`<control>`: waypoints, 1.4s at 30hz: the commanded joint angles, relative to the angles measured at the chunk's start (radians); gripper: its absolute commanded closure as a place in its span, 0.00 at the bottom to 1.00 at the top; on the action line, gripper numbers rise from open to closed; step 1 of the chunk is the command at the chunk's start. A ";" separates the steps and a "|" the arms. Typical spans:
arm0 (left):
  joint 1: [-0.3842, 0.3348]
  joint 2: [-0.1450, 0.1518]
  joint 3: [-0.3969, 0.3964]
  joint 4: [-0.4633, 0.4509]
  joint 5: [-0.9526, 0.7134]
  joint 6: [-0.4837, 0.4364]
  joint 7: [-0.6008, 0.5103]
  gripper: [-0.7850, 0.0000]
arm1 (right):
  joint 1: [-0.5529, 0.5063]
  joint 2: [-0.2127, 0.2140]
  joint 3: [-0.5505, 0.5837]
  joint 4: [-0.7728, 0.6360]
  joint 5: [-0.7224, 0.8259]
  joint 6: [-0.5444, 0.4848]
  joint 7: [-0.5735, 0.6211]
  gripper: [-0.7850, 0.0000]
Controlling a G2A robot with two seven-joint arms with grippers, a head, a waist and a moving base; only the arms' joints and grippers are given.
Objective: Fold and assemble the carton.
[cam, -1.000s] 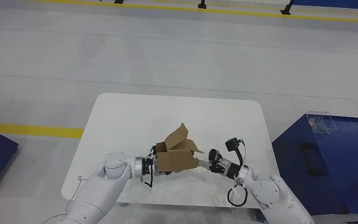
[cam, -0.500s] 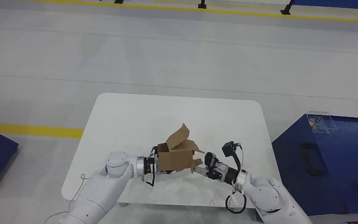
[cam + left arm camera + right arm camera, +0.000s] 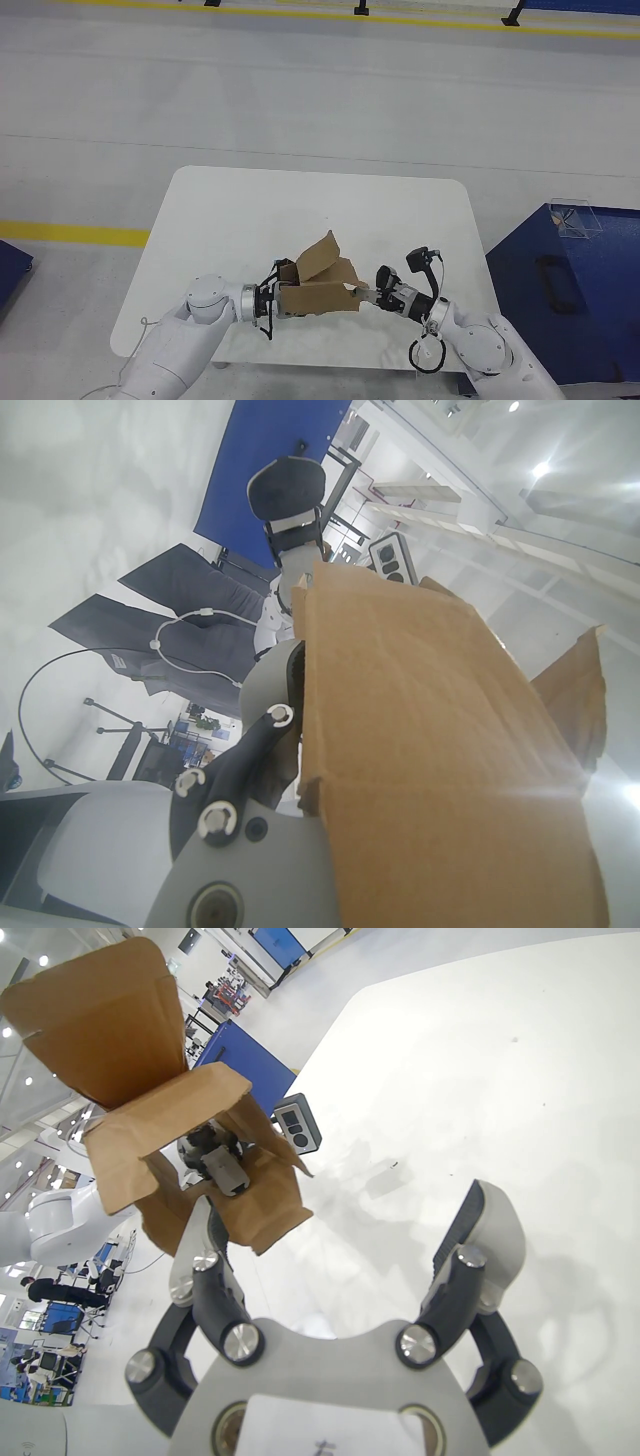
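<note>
I see the brown carton [image 3: 318,297] half-formed, flaps splayed, one raised; my left gripper [image 3: 272,298] pinches its wall, right gripper [image 3: 342,1208] spread wide beside it.

nothing here can really be read from where i stand. the carton [image 3: 318,283], lower middle of the top view, shows plain brown board. a white label [image 3: 325,1430] on the grey plate closest to the right wrist camera carries a small dark mark, cut by the frame edge and too small to make out. the grey device [image 3: 297,1125] just beside the carton has a little window and round lenses, any marks illegible. a small tag [image 3: 118,661] on the dark cloth in the left wrist view has print too fine to tell. the yellow floor stripe [image 3: 70,235] at the left of the top view is a plain line.
</note>
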 commanded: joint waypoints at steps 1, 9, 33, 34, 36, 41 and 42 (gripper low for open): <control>0.008 0.003 -0.002 -0.012 0.009 -0.012 -0.012 1.00 | 0.001 -0.001 -0.001 -0.002 -0.010 0.012 -0.007 0.00; 0.033 0.010 -0.004 -0.056 0.026 -0.035 -0.031 1.00 | 0.018 -0.008 -0.031 0.009 -0.043 0.035 -0.025 0.00; 0.047 0.016 -0.002 -0.066 0.031 -0.072 -0.038 1.00 | 0.070 -0.029 -0.052 0.077 0.197 -0.054 -0.033 0.00; 0.047 0.016 -0.002 -0.066 0.031 -0.072 -0.038 1.00 | 0.070 -0.029 -0.052 0.077 0.197 -0.054 -0.033 0.00; 0.047 0.016 -0.002 -0.066 0.031 -0.072 -0.038 1.00 | 0.070 -0.029 -0.052 0.077 0.197 -0.054 -0.033 0.00; 0.047 0.016 -0.002 -0.066 0.031 -0.072 -0.038 1.00 | 0.070 -0.029 -0.052 0.077 0.197 -0.054 -0.033 0.00; 0.047 0.016 -0.002 -0.066 0.031 -0.072 -0.038 1.00 | 0.070 -0.029 -0.052 0.077 0.197 -0.054 -0.033 0.00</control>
